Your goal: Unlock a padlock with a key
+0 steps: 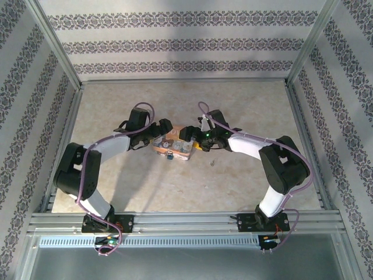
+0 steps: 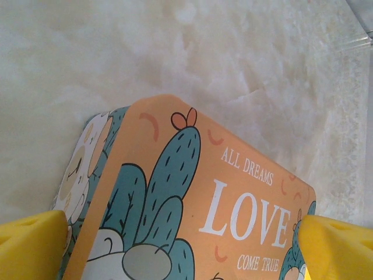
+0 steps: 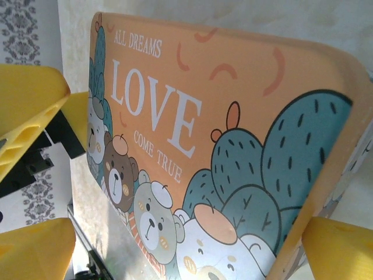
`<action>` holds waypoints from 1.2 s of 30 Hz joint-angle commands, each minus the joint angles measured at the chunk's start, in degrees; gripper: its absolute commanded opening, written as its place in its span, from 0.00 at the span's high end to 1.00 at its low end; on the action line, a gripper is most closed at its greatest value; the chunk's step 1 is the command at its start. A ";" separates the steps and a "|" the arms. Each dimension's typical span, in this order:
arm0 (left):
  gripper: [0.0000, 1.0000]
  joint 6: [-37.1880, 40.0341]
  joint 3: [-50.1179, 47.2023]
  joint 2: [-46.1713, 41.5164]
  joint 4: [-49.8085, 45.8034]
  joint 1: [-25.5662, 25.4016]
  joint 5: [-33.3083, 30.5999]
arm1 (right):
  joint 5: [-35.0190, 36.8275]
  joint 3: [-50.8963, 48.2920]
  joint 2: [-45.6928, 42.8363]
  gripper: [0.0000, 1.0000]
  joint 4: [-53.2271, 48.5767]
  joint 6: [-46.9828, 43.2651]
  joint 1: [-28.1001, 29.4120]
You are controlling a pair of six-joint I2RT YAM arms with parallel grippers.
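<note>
padlock (image 1: 169, 155): dark-blue speck against the near side of the box; too small for detail.
box (image 1: 175, 144): orange "LOVE" lid with bears and cacti, lying flat mid-table (image 1: 233, 186).
left gripper (image 2: 183, 248): jaws spread wide, one yellow finger on either side of the box; contact cannot be told.
right gripper (image 3: 189, 251): likewise spread wide, astride the box from the opposite end.

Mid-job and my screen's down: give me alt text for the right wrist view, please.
An orange box lid printed with "ALL DREAMS LOVE COME TRUE", bears and cacti lies close under the camera. The right gripper is open, its yellow fingertips in the bottom corners of the picture, one at each side of the lid.
</note>
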 commanded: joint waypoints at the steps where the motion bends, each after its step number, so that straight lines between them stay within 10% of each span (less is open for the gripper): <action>1: 0.01 -1.90 3.81 1.31 5.79 -3.91 7.36 | -3.85 2.03 -0.80 0.02 5.46 -1.46 -1.20; 36: 0.01 2.17 15.48 11.09 0.87 -4.93 4.90 | -1.37 3.38 0.88 0.01 -1.15 -4.00 -5.15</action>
